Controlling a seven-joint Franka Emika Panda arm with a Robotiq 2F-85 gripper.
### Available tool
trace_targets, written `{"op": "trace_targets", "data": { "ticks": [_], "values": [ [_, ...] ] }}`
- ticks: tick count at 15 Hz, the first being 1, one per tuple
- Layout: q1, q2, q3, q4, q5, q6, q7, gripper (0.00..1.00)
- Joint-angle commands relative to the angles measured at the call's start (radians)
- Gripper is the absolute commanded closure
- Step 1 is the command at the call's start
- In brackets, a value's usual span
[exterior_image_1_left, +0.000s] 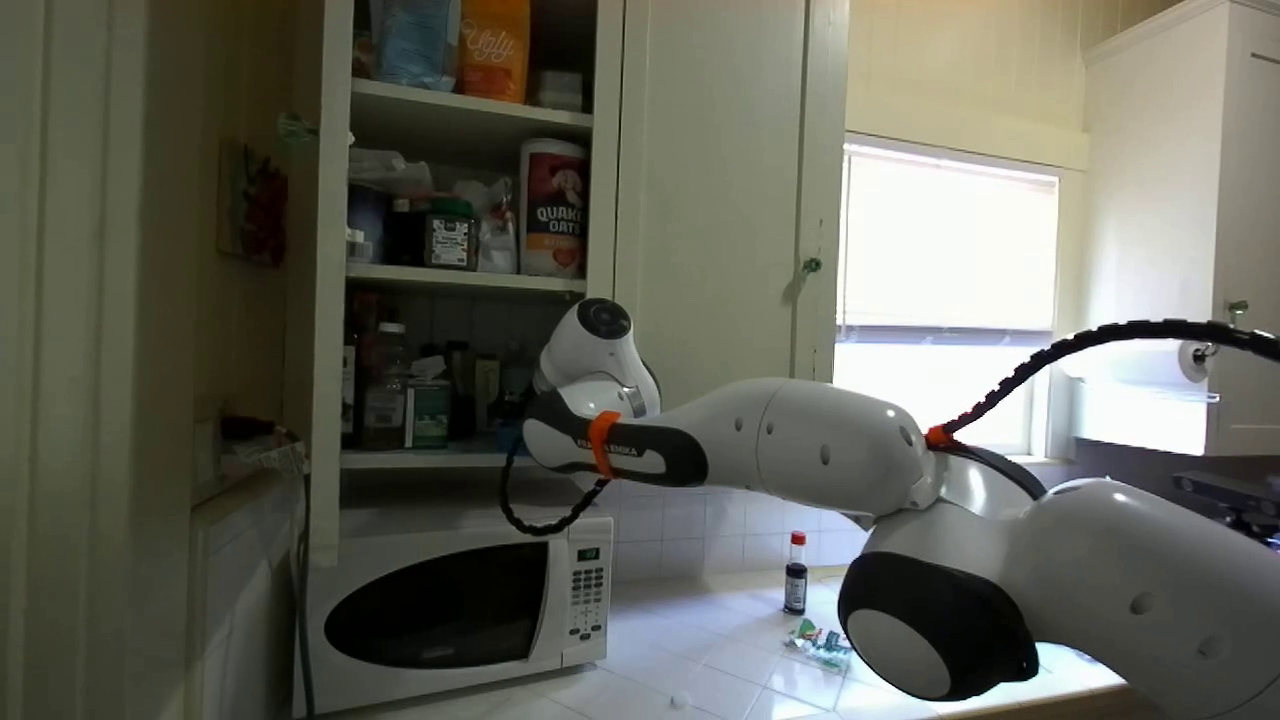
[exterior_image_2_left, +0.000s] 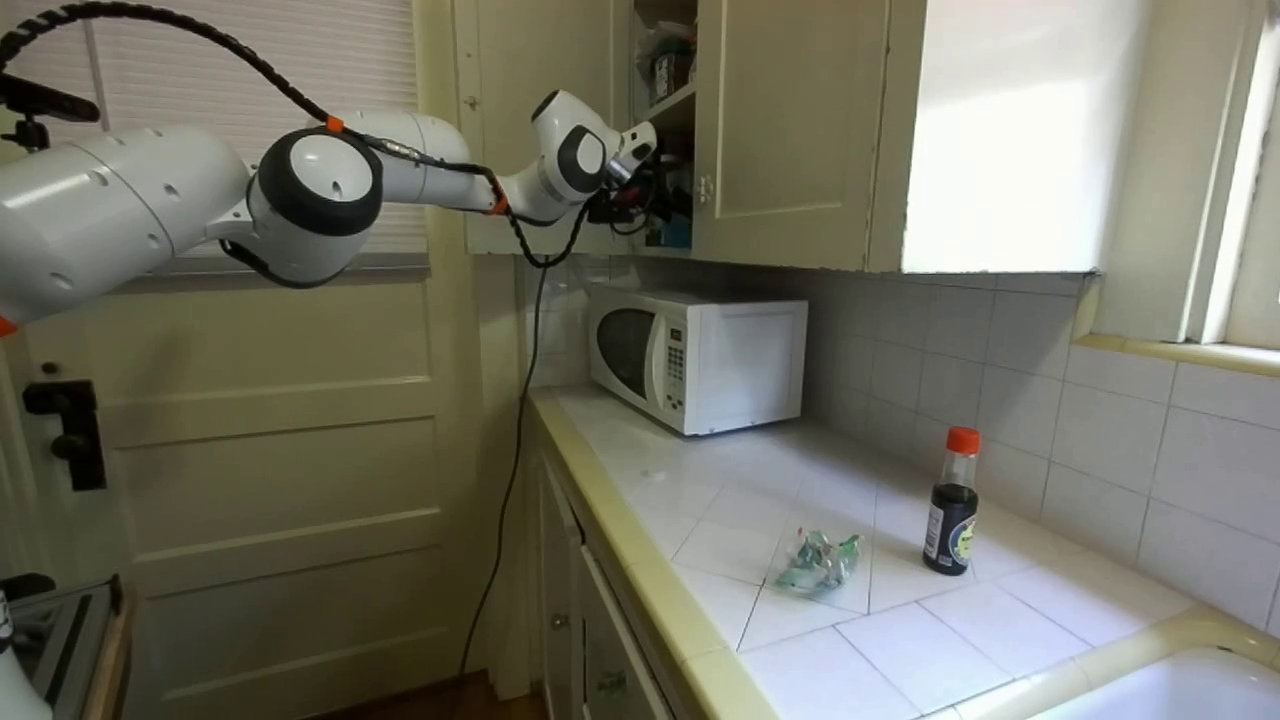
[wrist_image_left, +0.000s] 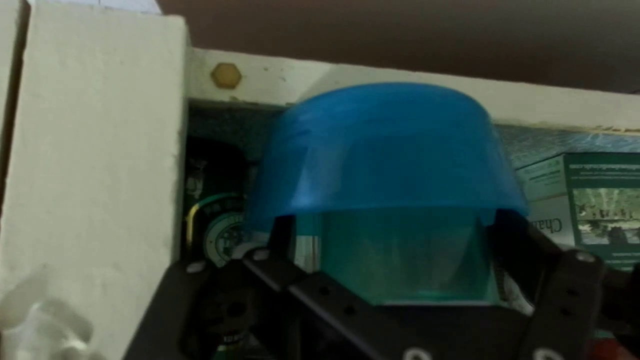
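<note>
A translucent blue round container (wrist_image_left: 390, 150) stands on the lower cabinet shelf, in the middle of the wrist view, which stands upside down. A translucent green part (wrist_image_left: 405, 250) shows at its rim; I cannot tell if it is a separate cup. My gripper (wrist_image_left: 395, 232) is open, its two dark fingers spread on either side of the green part, the tips at the blue rim. A narrow gap shows between one finger and the green part. In an exterior view the gripper (exterior_image_2_left: 630, 205) is a dark shape at the cabinet opening; elsewhere the arm hides it.
A green tea box (wrist_image_left: 610, 200) and a dark bottle (wrist_image_left: 217, 220) flank the container. The cabinet's white frame (wrist_image_left: 95, 150) and shelf edge (wrist_image_left: 350, 72) are close. Below are a microwave (exterior_image_2_left: 745, 365), a red-capped sauce bottle (exterior_image_2_left: 950, 520) and a crumpled plastic bag (exterior_image_2_left: 820, 565).
</note>
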Motion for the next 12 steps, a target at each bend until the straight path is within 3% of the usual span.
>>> {"op": "trace_targets", "data": {
  "ticks": [1, 8, 12],
  "values": [
    [-0.027, 0.022, -0.005, 0.061, -0.011, -0.022, -0.035, 0.00],
    [-0.002, 0.003, -0.044, 0.061, -0.031, -0.036, -0.003, 0.00],
    [0.047, -0.020, -0.116, 0.056, -0.063, -0.074, 0.081, 0.00]
  ]
}}
